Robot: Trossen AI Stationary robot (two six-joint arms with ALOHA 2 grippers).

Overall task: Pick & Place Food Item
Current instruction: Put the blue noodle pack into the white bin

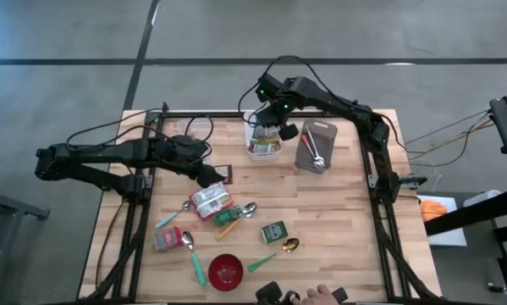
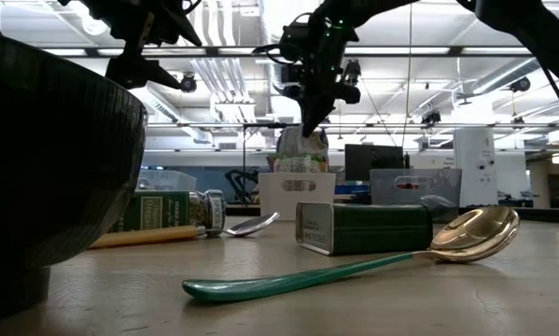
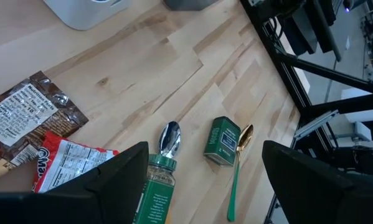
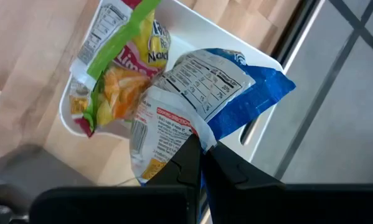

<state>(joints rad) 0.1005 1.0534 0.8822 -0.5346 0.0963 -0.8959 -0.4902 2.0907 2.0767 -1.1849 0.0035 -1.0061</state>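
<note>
Crinkly blue snack packet [image 4: 236, 93], light and floppy, hangs pinched by its edge in my right gripper [image 4: 202, 163] above the white bin [image 4: 248, 53]; left gripper [image 3: 202, 180] gapes empty.

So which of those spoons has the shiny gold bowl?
The green-handled spoon with the gold bowl, lying beside the small green tin. The other spoons have silver bowls.
</note>
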